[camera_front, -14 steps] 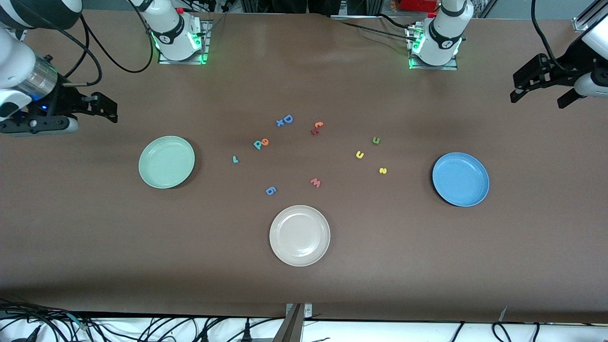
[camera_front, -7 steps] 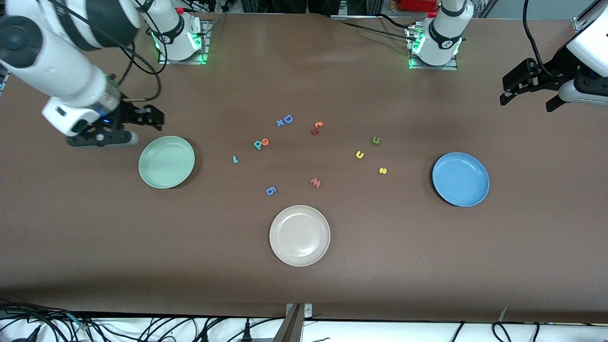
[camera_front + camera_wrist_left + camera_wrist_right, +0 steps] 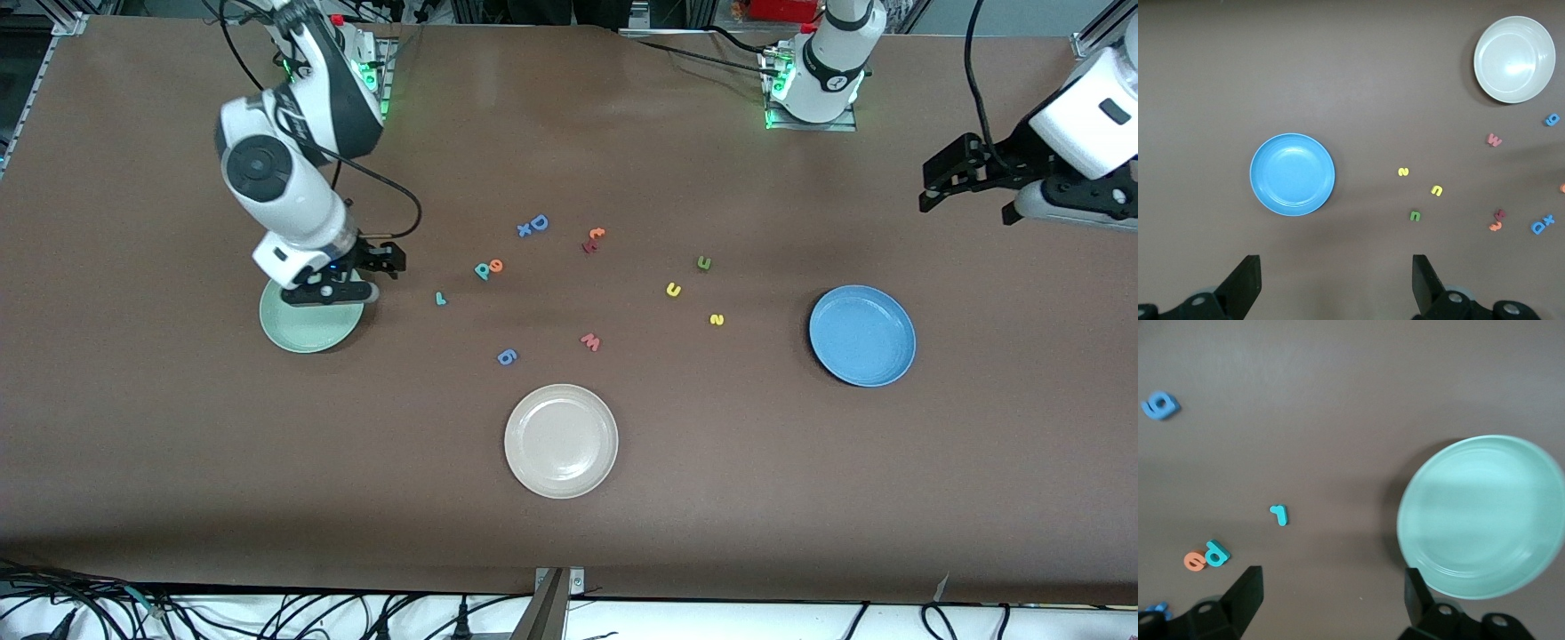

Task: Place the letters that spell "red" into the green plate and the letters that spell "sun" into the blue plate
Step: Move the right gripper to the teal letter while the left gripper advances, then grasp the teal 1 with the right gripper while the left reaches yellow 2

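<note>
We see that the right pincer has swung in from the right arm's end of the bench within the last second and now hangs over the rim of the green plate, its fingers apart and empty. The left pincer has only drifted a little inward from the left arm's end; it is wide open, holds nothing, and waits up in the air, well apart from the blue plate.

We read this as the opening approach: the right arm is heading for the "red" letters. Just past the right pincer, toward the middle of the bench, lies the teal "r", and a little farther on the teal "d" touches the orange "e" (those two may be fiddly to separate).

The "sun" letters sit between the middle and the blue plate, nearer the left pincer: the green "n", the yellow "u" and the yellow "s".

All three plates are empty: green, blue, and the beige-white plate. So nothing is sorted yet.
</note>
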`<move>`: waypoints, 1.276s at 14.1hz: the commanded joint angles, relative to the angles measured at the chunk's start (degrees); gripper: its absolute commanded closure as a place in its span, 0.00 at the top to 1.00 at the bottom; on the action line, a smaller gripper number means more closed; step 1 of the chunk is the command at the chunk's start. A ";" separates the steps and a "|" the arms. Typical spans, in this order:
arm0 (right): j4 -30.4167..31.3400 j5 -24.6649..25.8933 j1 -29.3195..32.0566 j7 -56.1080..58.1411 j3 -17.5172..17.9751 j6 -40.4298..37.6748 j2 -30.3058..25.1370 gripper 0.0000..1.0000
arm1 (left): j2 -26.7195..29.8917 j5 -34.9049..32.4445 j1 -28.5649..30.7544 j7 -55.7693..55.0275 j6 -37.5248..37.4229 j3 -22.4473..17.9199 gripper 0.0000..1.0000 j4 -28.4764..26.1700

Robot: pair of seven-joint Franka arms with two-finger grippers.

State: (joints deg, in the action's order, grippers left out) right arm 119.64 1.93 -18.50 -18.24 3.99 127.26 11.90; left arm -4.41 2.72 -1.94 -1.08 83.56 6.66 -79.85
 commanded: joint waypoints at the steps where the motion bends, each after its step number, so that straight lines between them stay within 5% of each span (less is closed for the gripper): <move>1: -0.37 -0.78 -0.57 -0.65 1.55 5.09 5.66 0.87 | 3.00 -0.69 -4.12 -1.55 2.30 -0.33 1.00 -3.11; 5: -0.37 -0.70 -0.57 -0.74 2.96 12.47 12.52 0.82 | 5.99 0.09 -6.23 -9.37 10.63 0.28 1.00 -13.37; 13: -0.81 -0.52 -1.36 -0.57 4.36 15.21 16.75 0.73 | 6.87 0.27 -6.68 -12.89 23.92 3.89 1.00 -30.43; 18: -0.81 -0.52 -1.80 -0.65 4.28 20.74 19.03 0.62 | 2.32 5.02 -6.68 -12.99 34.63 3.98 1.00 -40.19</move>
State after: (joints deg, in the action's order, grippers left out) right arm 119.70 1.92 -19.86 -18.31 8.26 145.63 29.41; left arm -0.41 5.78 -8.50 -13.61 113.13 10.68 -116.22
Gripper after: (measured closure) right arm 0.352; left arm 0.000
